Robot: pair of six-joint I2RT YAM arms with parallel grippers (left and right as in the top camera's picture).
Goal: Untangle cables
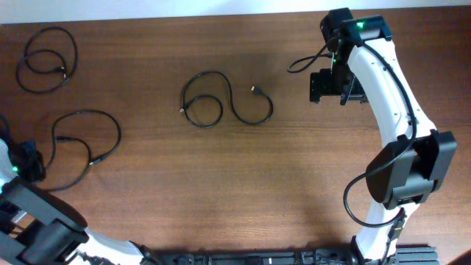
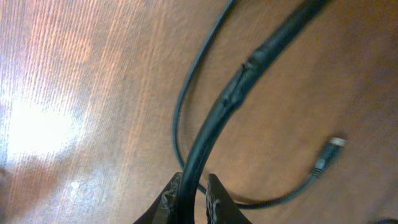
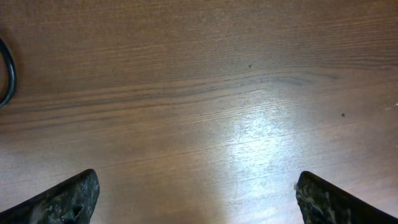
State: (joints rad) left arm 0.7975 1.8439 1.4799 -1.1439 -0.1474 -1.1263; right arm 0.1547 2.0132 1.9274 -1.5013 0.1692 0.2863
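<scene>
Cable [image 2: 214,118] pinched by left end effector [image 2: 193,190] shows in wrist and overhead views.

So three cables were spread out on the wooden table [image 1: 169,199], none touching each other: corner cable [image 1: 44,51] coiled top-left, left cable [image 1: 88,112] running right beside the left gripper [image 1: 26,159], middle cable [image 1: 210,72] in loose loops. The right gripper [image 1: 329,85] sat well apart from them.
</scene>
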